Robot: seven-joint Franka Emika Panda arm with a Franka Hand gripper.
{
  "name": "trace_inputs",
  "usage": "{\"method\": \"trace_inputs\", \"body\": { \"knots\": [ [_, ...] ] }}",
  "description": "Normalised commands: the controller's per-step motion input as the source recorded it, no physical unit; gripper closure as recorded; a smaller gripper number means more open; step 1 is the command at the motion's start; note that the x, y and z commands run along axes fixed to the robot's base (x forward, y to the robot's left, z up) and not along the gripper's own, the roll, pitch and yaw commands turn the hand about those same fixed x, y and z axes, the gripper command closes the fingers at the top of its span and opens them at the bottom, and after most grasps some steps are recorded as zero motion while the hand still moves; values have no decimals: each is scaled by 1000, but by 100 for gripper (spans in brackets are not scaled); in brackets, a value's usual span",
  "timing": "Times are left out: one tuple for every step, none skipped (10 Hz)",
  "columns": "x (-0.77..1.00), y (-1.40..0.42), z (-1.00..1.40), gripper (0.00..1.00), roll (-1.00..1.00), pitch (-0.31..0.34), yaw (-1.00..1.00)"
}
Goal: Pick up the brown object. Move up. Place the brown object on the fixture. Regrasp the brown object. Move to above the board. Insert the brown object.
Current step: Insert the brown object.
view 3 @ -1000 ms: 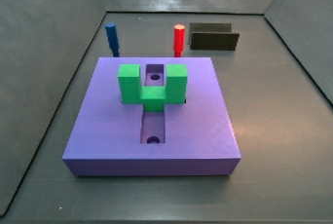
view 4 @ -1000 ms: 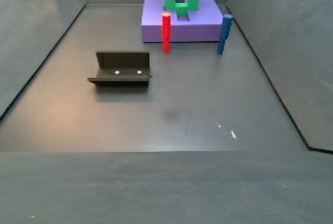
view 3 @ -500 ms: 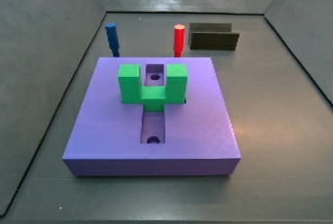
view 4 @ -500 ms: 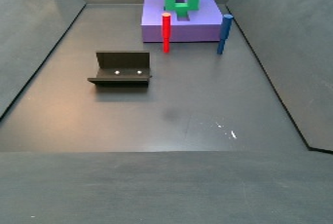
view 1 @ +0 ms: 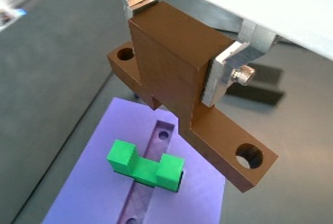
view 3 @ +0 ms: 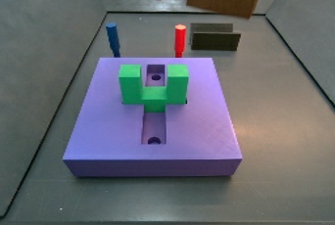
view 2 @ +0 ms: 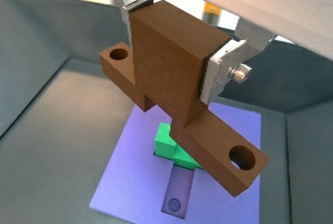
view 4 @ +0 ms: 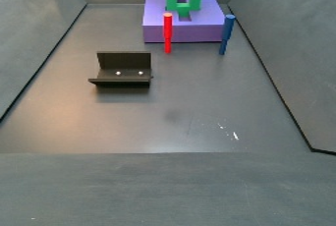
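The gripper [view 1: 182, 48] hangs high above the purple board [view 2: 130, 169], its fingers [view 1: 229, 67] clamping the brown object [view 1: 182, 92]. Descending misaligned, the object could jam against the green block [view 1: 140, 163] across the slot's middle.

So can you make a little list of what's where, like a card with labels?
gripper: high over the board, shut on the brown piece
brown piece: held between the fingers, a hole at each end
board: purple, slot down the middle
green block: U-shaped, on the board
pegs: blue peg and red peg, upright beside the board
fixture: on the floor, nothing on it
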Motion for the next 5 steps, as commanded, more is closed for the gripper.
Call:
{"method": "trace_inputs", "body": {
  "knots": [
    [0, -109, -283, 100, -74, -54, -957],
    [0, -114, -283, 100, -53, -20, -969],
    [0, -126, -277, 100, -36, 0, -969],
    [0, -134, -289, 100, -33, 0, -949],
    [0, -131, -300, 100, -36, 4, -929]
  ]
}}
